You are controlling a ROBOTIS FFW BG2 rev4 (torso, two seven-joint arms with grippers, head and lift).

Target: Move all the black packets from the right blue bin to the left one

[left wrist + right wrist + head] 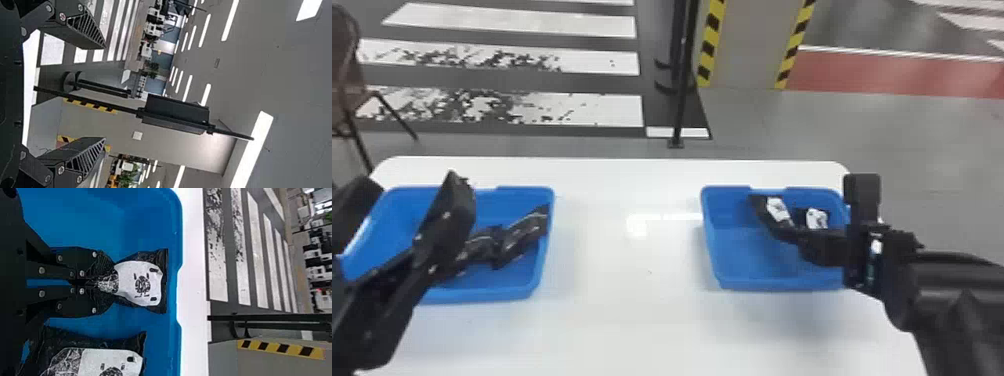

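My right gripper (794, 236) reaches into the right blue bin (747, 286). In the right wrist view, the gripper (105, 282) is shut on a black packet (141, 283) with a white label, pinched at one end. Beside it in the same bin lies another black packet (107, 360), its white label showing in the head view too. Over the left blue bin (482, 295) my left gripper (409, 184) stands open, and it is open with nothing between its fingers in the left wrist view (105, 92). Black packets (524, 235) lie inside the left bin, partly hidden by that gripper.
Both bins stand on a white table (632, 300), with a wide bare strip of tabletop between them. Beyond the far edge rise a black pole (684, 75) and a column with yellow-black stripes. A chair (347, 80) stands at the far left.
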